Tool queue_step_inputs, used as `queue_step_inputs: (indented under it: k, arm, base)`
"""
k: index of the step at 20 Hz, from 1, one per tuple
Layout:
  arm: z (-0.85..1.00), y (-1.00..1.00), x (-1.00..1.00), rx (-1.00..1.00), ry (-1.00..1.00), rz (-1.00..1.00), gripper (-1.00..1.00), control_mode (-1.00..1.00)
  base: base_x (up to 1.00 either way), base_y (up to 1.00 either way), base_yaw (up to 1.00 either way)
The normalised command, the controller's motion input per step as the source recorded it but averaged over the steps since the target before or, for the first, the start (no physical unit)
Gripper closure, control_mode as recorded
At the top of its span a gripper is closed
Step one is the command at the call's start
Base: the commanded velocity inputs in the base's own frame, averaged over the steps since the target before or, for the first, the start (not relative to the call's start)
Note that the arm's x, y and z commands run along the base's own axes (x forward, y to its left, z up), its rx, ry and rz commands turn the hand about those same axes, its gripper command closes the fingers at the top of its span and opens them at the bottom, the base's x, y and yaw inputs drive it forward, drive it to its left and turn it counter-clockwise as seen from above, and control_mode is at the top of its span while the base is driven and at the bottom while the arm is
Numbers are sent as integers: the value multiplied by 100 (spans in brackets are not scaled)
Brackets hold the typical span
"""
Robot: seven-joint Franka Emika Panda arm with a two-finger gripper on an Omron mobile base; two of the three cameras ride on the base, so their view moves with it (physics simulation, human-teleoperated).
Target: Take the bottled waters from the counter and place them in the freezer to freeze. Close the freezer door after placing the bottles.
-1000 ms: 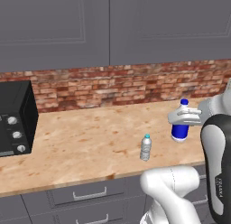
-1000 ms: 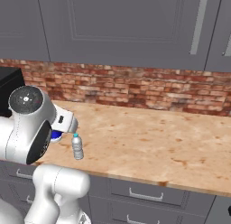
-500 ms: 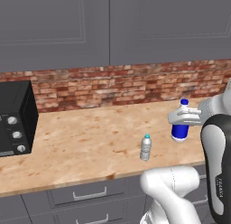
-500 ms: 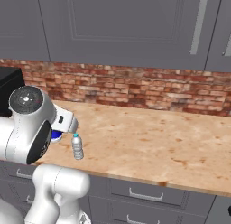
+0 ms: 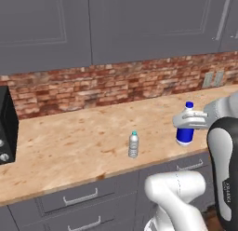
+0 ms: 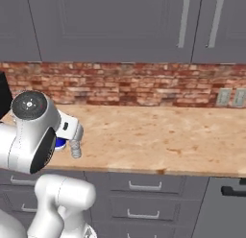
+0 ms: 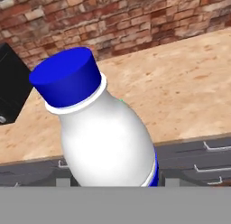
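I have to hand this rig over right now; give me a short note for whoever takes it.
Pincer: shut on the blue-label bottle, near the front edge of the counter; lifted.
Clear bottle, teal cap: upright on the counter, apart from the other, untouched.
Done: first bottle gripped.
Left: carry it to the freezer, fetch the clear bottle, put both inside, close the door.

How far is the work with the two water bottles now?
Only the first grasp is finished: the clear bottle is still on the counter. In hand: the end effector is closed around the blue-labelled bottle, which is held up off the counter. Left: storing it, then the clear bottle, then closing the freezer door.
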Motion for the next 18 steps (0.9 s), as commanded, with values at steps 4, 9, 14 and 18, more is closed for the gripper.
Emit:
queue_step_inputs:
  k: [4,9,14,18]
  arm:
    - [0,0,0,0,0,0,100,100]
    - [0,0,0,0,0,0,100,100]
    - [0,0,0,0,0,0,100,100]
    - [0,0,0,0,0,0,100,100]
  base:
    - [-66,0,-55]
    - [-65,-2,-58]
    - [-42,-6,-60]
    - [0,-5,1]
